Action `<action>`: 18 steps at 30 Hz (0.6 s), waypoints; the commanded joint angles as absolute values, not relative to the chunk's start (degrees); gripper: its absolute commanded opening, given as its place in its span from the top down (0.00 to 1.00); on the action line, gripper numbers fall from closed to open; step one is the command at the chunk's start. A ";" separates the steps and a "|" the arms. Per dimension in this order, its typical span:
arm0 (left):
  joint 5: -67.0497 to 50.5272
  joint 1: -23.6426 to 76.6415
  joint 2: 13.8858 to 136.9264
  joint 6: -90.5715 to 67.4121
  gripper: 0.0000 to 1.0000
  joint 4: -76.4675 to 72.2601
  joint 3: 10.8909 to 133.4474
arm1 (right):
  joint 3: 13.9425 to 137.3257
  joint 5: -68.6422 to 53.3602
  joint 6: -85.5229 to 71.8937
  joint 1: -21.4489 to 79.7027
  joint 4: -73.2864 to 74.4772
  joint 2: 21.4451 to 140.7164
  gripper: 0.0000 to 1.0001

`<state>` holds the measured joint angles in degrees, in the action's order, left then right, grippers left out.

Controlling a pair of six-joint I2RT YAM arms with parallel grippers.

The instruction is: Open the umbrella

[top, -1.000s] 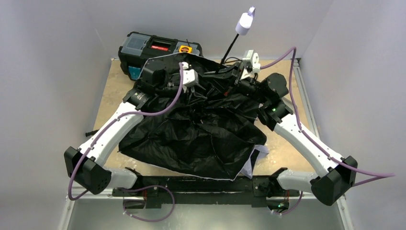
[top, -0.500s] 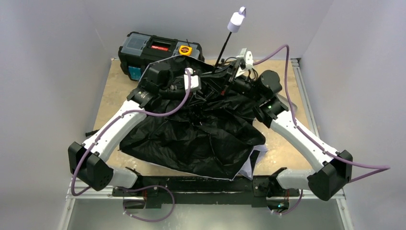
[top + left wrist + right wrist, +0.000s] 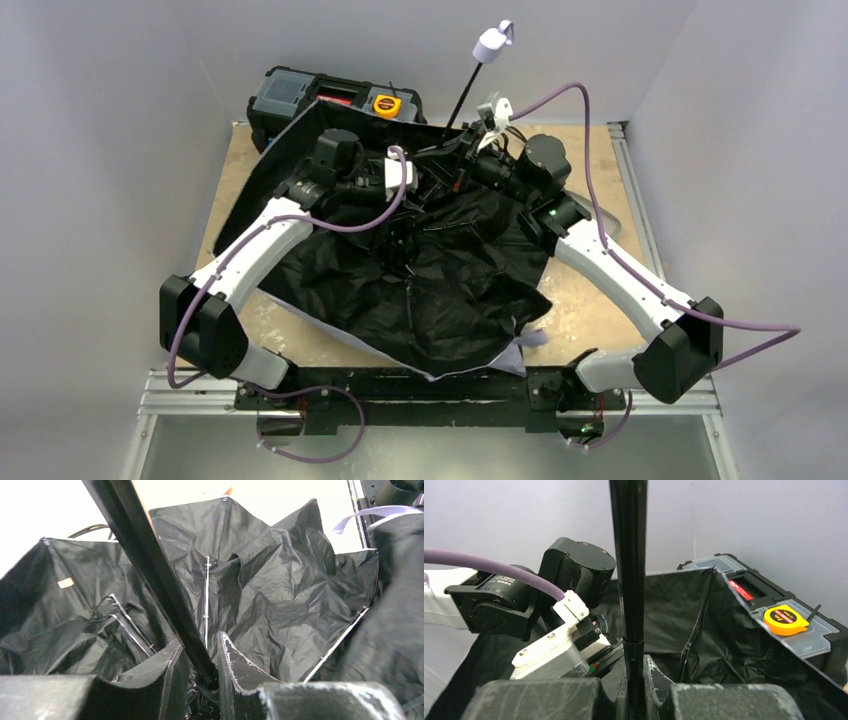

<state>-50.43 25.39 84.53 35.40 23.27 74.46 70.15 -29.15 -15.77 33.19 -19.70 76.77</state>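
Observation:
The umbrella lies partly opened on the table, its black lining (image 3: 440, 290) facing up and a pale edge at the front. Its thin black shaft (image 3: 462, 95) rises toward the back, with the small pale handle (image 3: 492, 42) at the top. My left gripper (image 3: 418, 183) is low in the canopy's centre. In the left wrist view it (image 3: 200, 640) is partly open around the base of the shaft (image 3: 150, 560), among the ribs. My right gripper (image 3: 462, 158) is shut on the shaft a little higher. The right wrist view shows it (image 3: 634, 657) clamping the shaft (image 3: 629, 555).
A black toolbox (image 3: 300, 95) with a yellow tape measure (image 3: 386, 103) stands at the back left, touching the canopy's edge; it also shows in the right wrist view (image 3: 819, 645). Grey walls enclose the table. Bare tabletop (image 3: 590, 300) shows on the right.
The canopy has spread wider toward the back left, now reaching the toolbox. Both grippers and the shaft have moved lower, and the handle has moved slightly left.

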 commanded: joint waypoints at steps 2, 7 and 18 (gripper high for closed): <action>-42.50 21.93 89.15 41.26 0.76 36.74 71.30 | 81.89 -27.69 -22.98 32.45 -38.54 70.73 1.00; -41.52 20.41 89.94 42.62 0.76 38.04 70.95 | 83.46 -27.21 -23.81 31.74 -39.37 71.17 1.00; -38.75 17.58 89.87 45.52 0.75 39.80 68.51 | 85.06 -27.40 -25.98 30.76 -40.87 71.13 1.00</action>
